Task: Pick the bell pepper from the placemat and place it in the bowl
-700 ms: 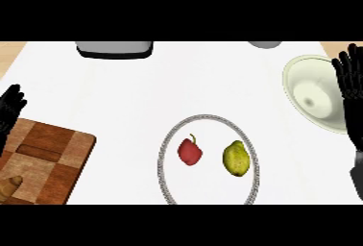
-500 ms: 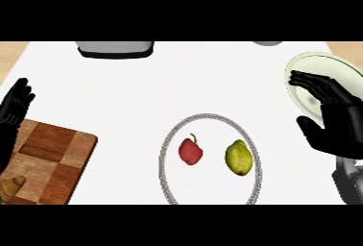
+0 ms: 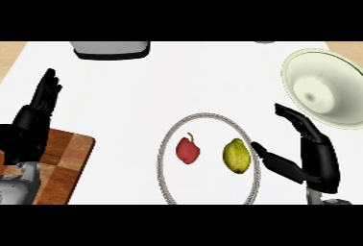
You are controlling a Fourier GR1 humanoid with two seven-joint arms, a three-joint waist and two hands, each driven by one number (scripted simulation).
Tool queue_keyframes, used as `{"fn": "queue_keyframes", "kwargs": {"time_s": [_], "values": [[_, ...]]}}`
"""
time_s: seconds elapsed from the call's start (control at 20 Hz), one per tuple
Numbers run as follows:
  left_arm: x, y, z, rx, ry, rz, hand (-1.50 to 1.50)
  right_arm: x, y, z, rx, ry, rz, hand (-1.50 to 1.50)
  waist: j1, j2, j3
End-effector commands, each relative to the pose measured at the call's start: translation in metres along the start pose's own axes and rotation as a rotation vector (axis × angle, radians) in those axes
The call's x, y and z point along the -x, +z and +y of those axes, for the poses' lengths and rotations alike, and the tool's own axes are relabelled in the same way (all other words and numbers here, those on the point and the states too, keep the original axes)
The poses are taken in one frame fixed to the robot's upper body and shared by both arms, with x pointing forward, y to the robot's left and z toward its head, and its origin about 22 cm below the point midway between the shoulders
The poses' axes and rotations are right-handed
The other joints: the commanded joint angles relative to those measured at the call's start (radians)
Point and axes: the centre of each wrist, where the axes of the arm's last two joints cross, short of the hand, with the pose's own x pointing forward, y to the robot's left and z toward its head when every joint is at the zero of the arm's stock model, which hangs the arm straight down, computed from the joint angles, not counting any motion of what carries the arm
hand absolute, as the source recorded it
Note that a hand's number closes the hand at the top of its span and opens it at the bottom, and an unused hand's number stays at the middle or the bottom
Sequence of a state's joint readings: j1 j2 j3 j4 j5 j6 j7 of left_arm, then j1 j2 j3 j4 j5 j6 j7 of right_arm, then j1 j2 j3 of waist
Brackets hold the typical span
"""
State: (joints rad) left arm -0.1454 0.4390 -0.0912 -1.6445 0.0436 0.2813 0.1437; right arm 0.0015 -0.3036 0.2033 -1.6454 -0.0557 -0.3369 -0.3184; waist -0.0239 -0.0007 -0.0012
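Head view:
Bell pepper (image 3: 187,150): red, lying on the round placemat (image 3: 210,182), left of a yellow-green fruit (image 3: 236,155).
Right hand (image 3: 315,158): fingers held together, holding nothing; thumb just beside the fruit, below the bowl (image 3: 337,72).
Left hand (image 3: 32,126): open, fingers up, at the left edge by the wooden board (image 3: 67,163).

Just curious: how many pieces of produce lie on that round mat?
2: a red bell pepper left of centre on the placemat, a yellow-green fruit to its right. Nothing seems hidden.
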Motion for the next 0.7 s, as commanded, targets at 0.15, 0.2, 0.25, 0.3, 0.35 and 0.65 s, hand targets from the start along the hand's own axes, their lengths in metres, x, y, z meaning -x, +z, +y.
{"fn": "queue_keyframes", "kwargs": {"time_s": [0.15,0.2,0.25,0.3,0.35,0.65], "values": [[-0.011,-0.014,-0.026,-0.005,0.01,0.01,0.0,-0.037,0.026,0.002,-0.199,0.26,-0.035,-1.5,0.001,-0.003,-0.001],[0.007,-0.009,-0.02,-0.002,-0.002,0.007,0.0,-0.043,0.024,0.003,-0.223,0.282,0.005,-1.5,0.009,-0.002,-0.002],[-0.003,-0.001,-0.016,0.009,-0.002,0.018,0.0,-0.055,0.022,0.0,-0.241,0.327,0.036,-1.5,0.017,-0.006,-0.002],[-0.002,-0.013,-0.019,0.009,-0.007,0.022,0.0,-0.061,0.021,0.007,-0.283,0.367,0.037,-1.5,0.009,-0.003,-0.003],[0.0,-0.009,-0.025,0.017,0.005,0.02,0.0,-0.071,0.001,0.003,-0.294,0.425,0.058,-1.5,0.021,-0.002,-0.004],[-0.014,-0.016,-0.02,0.035,0.005,-0.016,0.0,-0.101,-0.018,0.032,-0.445,0.662,0.212,-1.5,0.046,0.0,-0.004]]}}
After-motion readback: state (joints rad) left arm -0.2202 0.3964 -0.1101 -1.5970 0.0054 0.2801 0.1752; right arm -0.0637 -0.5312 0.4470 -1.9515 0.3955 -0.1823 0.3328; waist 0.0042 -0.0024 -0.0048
